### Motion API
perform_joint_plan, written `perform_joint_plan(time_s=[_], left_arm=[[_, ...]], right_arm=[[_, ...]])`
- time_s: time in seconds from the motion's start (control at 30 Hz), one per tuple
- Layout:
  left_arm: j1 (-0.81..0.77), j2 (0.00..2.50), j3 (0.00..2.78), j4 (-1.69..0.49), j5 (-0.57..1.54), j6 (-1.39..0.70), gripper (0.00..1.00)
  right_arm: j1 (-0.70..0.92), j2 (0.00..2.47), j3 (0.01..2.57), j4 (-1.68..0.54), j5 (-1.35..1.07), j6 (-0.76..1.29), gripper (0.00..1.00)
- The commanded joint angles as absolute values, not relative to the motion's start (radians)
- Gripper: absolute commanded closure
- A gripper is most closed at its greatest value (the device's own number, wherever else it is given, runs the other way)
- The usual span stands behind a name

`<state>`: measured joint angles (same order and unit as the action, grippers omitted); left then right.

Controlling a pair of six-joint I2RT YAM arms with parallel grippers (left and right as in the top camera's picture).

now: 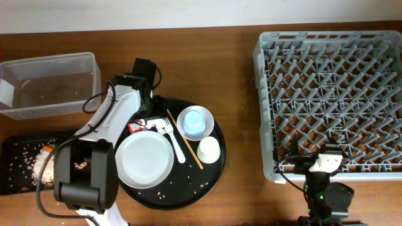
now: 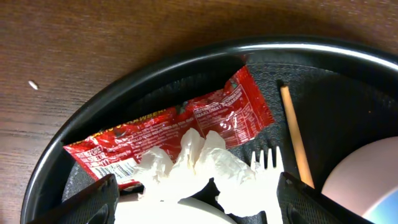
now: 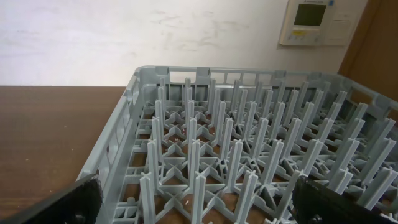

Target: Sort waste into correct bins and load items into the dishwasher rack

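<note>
The red-and-white snack wrapper and crumpled white tissue lie on the round black tray, by the white plate. My left gripper is open just above the tissue and plate rim; in the overhead view it hovers over the tray's back left. The white fork, the light-blue cup in a small white bowl, and the cream-white cup are on the tray. My right gripper is open and empty over the grey rack's front edge.
A wooden stick lies next to the fork. The clear tub stands at the back left with brown scraps in it. The flat black tray at the front left holds rice. Rice grains dot the round tray.
</note>
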<state>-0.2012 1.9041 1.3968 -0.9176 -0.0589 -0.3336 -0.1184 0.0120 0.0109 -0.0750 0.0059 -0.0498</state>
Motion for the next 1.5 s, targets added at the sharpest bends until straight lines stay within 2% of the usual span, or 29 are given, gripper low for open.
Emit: perform_joint_plan(time_s=[0.0,0.23,0.3,0.37,0.5,0.57,0.63,0.73,0.77,0.97,1.1,1.3,1.37,1.43,1.47], left_arm=[[-0.205,1.917,1.375,-0.918,-0.076,-0.355,0.19],[-0.205,1.978,1.374,-0.920,-0.068,-0.355,0.20],[-0.205,1.983,1.374,-0.920,-0.068,-0.355,0.24],[-0.205,1.982,1.375,-0.916,-0.068,-0.355,0.31],[-0.205,1.980,1.385,-0.922,-0.068,-0.355,0.61],[-0.205,1.973,1.404,-0.934,-0.068,-0.355,0.62],[-0.205,1.963,1.436,-0.975,-0.068,-0.355,0.73],[-0.205,1.934,1.478,-1.023,-0.068,-0.355,0.95],[-0.205,1.920,1.483,-1.028,-0.069,-0.355,0.99],[-0.171,1.747,1.543,-1.021,-0.068,-0.356,1.00],[-0.057,1.717,1.543,-0.905,-0.203,-0.468,0.99],[0.131,1.729,1.542,-0.665,-0.293,-0.467,0.95],[0.186,1.758,1.542,-0.601,-0.292,-0.467,0.85],[0.218,1.791,1.542,-0.575,-0.292,-0.467,0.54],[0.229,1.803,1.542,-0.575,-0.293,-0.466,0.28]], right_arm=[[-0.125,0.006,0.006,-0.082,0.008,-0.048,0.01],[-0.125,0.006,0.006,-0.082,0.008,-0.048,0.01],[-0.125,0.006,0.006,-0.082,0.008,-0.048,0.01],[-0.125,0.006,0.006,-0.082,0.008,-0.048,0.01],[-0.125,0.006,0.006,-0.082,0.008,-0.048,0.01],[-0.125,0.006,0.006,-0.082,0.008,-0.048,0.01],[-0.125,0.006,0.006,-0.082,0.008,-0.048,0.01],[-0.125,0.006,0.006,-0.082,0.008,-0.048,0.01],[-0.125,0.006,0.006,-0.082,0.008,-0.048,0.01],[-0.125,0.006,0.006,-0.082,0.008,-0.048,0.01],[-0.125,0.006,0.006,-0.082,0.008,-0.048,0.01],[-0.125,0.006,0.006,-0.082,0.008,-0.048,0.01],[-0.125,0.006,0.006,-0.082,0.008,-0.048,0.01],[-0.125,0.006,0.006,-0.082,0.008,-0.048,0.01],[-0.125,0.006,0.006,-0.082,0.008,-0.048,0.01]])
